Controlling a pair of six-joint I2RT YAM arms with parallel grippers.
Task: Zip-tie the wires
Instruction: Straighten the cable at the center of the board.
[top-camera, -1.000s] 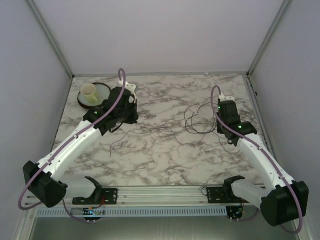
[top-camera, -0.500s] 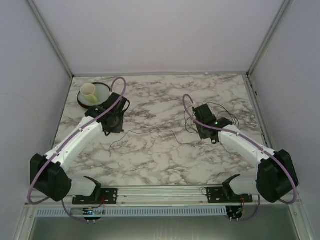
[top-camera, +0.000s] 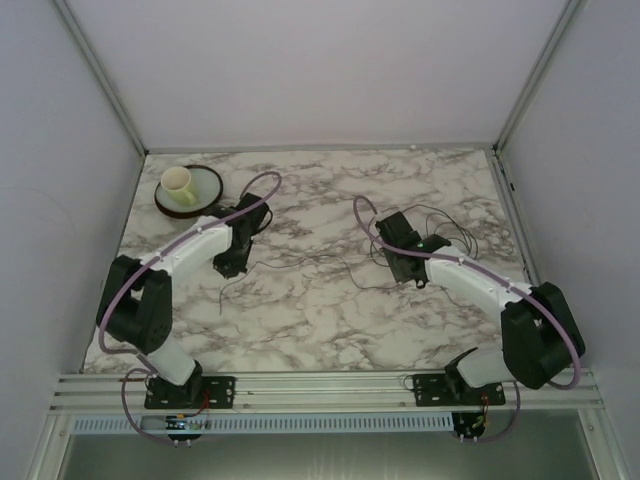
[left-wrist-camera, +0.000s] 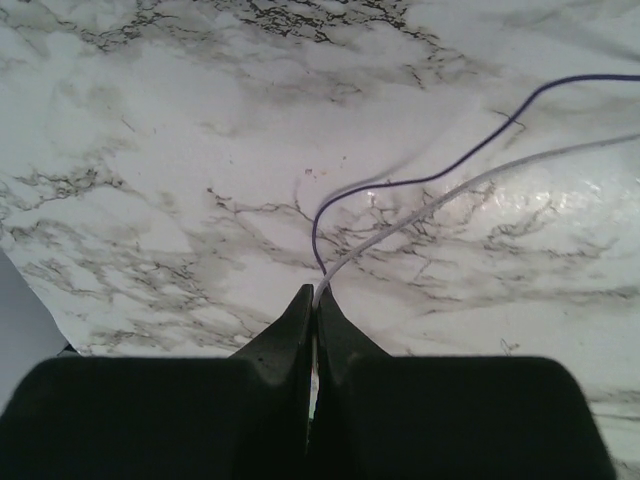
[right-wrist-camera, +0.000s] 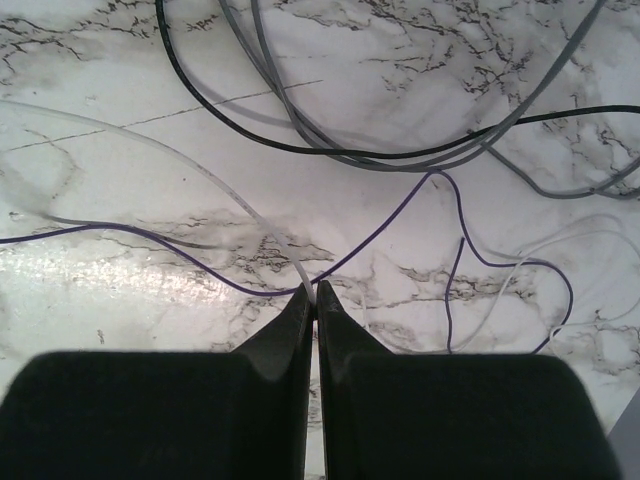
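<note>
The wires (top-camera: 432, 232) are thin dark loops at the right middle of the marble table; one long strand (top-camera: 300, 262) runs left from them. In the right wrist view grey and black loops (right-wrist-camera: 330, 150) lie ahead, with a purple wire (right-wrist-camera: 200, 268) and a white strand (right-wrist-camera: 220, 190). My right gripper (top-camera: 398, 262) (right-wrist-camera: 314, 291) is shut on the white strand, with the purple wire right at the tips. My left gripper (top-camera: 236, 266) (left-wrist-camera: 315, 296) is shut on a white strand (left-wrist-camera: 450, 195) and a purple wire (left-wrist-camera: 420, 180) that trail to the right.
A dark-rimmed pale plate (top-camera: 203, 196) with a pale yellow cup (top-camera: 178, 181) stands at the far left corner, just behind the left arm. Walls with metal posts enclose the table on three sides.
My right gripper has moved left from the table's right side onto the wire loops. The left arm has folded back and its gripper has come a little nearer and lower.
</note>
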